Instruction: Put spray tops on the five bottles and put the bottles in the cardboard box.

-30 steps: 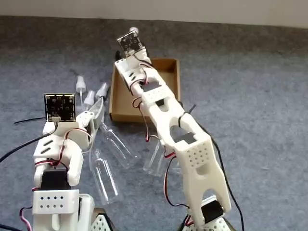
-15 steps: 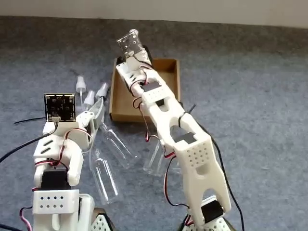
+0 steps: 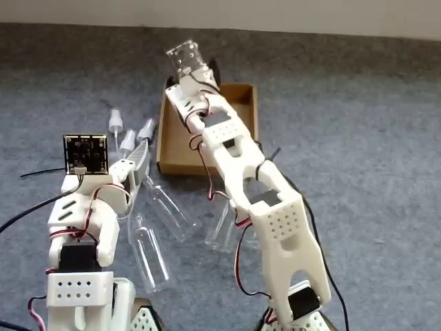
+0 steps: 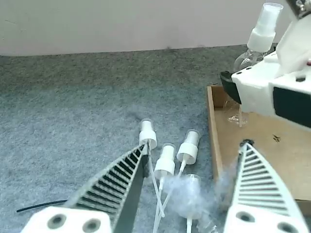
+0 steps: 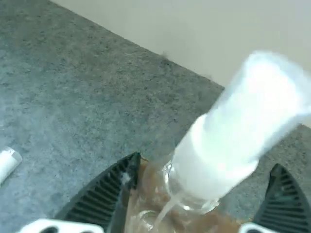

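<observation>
— What's nearest us?
— Clear topless bottles lying on the grey bench (image 3: 358, 172). We mark the nearest bottle (image 3: 148, 255) beside the left arm (image 3: 86, 221) and the second bottle (image 3: 171, 209) just past it. More clear plastic (image 3: 222, 226) sits under the right arm (image 3: 275, 221), half covered, so we can't count it.
— Next out?
— The left fingers (image 4: 116, 182) are spread, pinching nothing. The loose spray tops (image 4: 165, 162) lie on the bench just ahead. We count three side by side; a fourth top (image 4: 187, 189) is too blurred to be sure of.
— Beside that?
— The cardboard box (image 3: 176, 148) is just right of the tops. The right arm lies across it and hides much of its floor.
— Far end?
— The right fingers (image 5: 114, 189) are spread either side of the capped bottle (image 5: 243, 131), with gaps showing on both sides. We can't tell about contact lower down. The left wrist view shows that bottle upright in the box's far corner, its body partly behind the right arm.
</observation>
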